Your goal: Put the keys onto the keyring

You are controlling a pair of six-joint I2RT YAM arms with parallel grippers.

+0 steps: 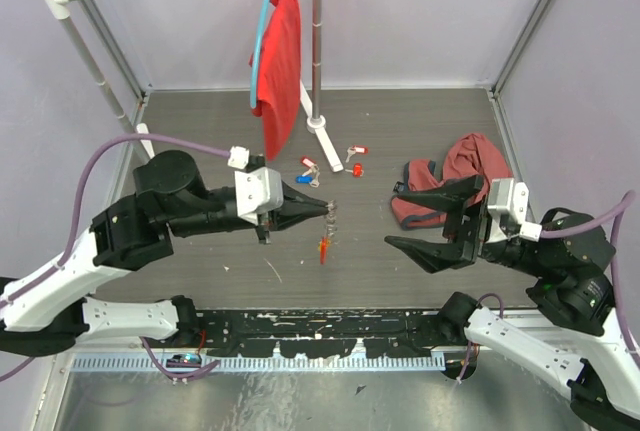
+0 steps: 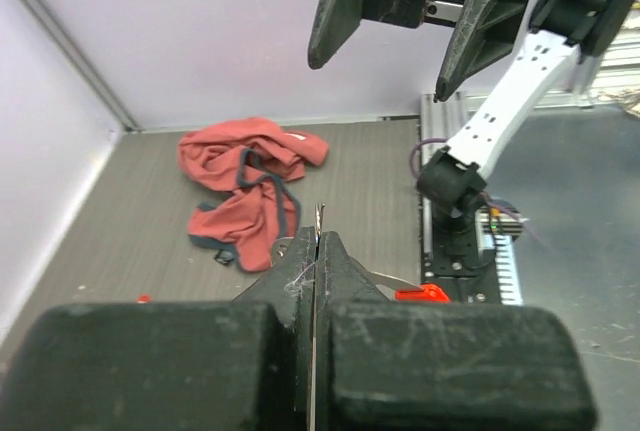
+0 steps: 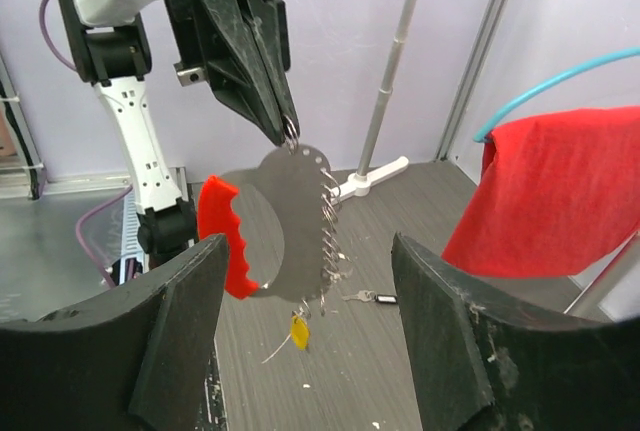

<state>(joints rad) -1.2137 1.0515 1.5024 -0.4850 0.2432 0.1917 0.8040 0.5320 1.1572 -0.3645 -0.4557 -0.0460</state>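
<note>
Keyring (image 3: 290,221) hanging from the tightly closed left gripper (image 1: 323,209)
Right gripper (image 1: 394,215) stands open facing it; loose tagged keys (image 1: 309,165) lie on the table (image 1: 200,121) beyond, and a crumpled reddish cloth (image 1: 455,176) lies near the right gripper.

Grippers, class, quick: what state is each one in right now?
Left gripper: shut on the keyring, which hangs from its tips.
Right gripper: open, holding nothing.

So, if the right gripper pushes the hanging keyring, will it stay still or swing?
Probably swing: the keyring hangs from one top point in the left gripper. Its flat plate looks stiff, so likely not floppy. The yellow-tagged key would probably sway too.
</note>
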